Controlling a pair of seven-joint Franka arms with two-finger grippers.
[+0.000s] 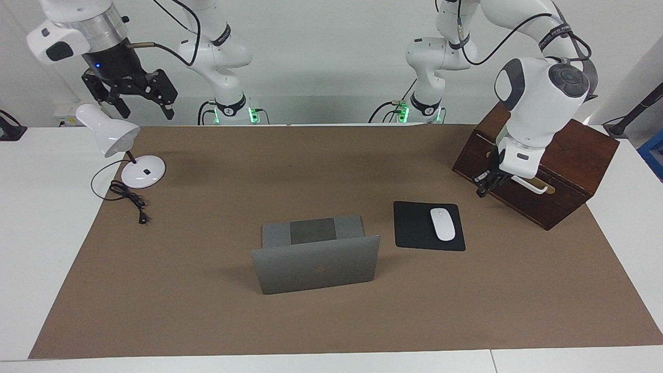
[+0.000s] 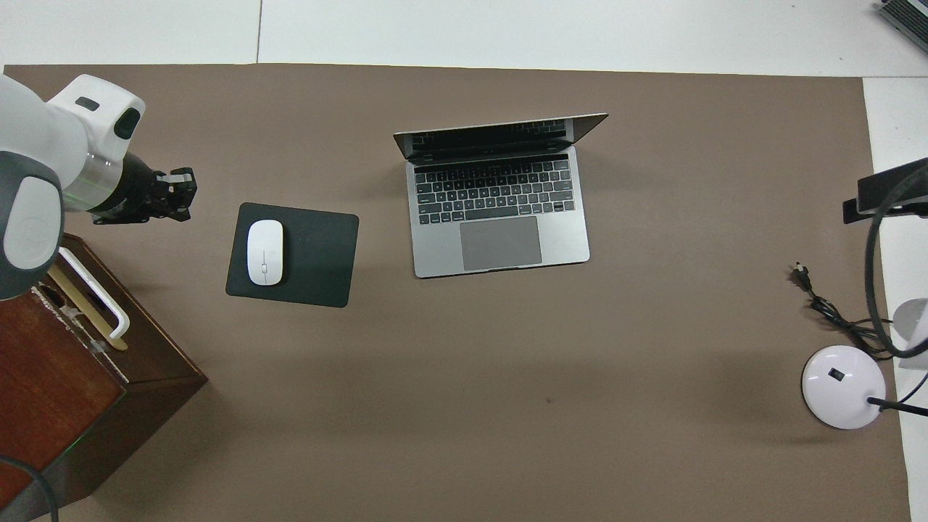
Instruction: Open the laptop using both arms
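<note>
The silver-grey laptop (image 1: pixel 316 269) stands open in the middle of the brown mat, lid raised with its logo side away from the robots. The overhead view shows the laptop (image 2: pixel 500 243) with its keyboard and trackpad bare. My left gripper (image 1: pixel 486 185) hangs shut and holds nothing, in the air in front of the wooden box and apart from the laptop. In the overhead view the left gripper (image 2: pixel 180 196) is over bare mat beside the mouse pad. My right gripper (image 1: pixel 146 108) is raised high over the lamp, fingers spread open.
A black mouse pad (image 1: pixel 414 225) with a white mouse (image 1: pixel 443 224) lies beside the laptop toward the left arm's end. A dark wooden box (image 1: pixel 570 150) stands at that end. A white desk lamp (image 1: pixel 111 134) and its cable (image 1: pixel 127 196) sit at the right arm's end.
</note>
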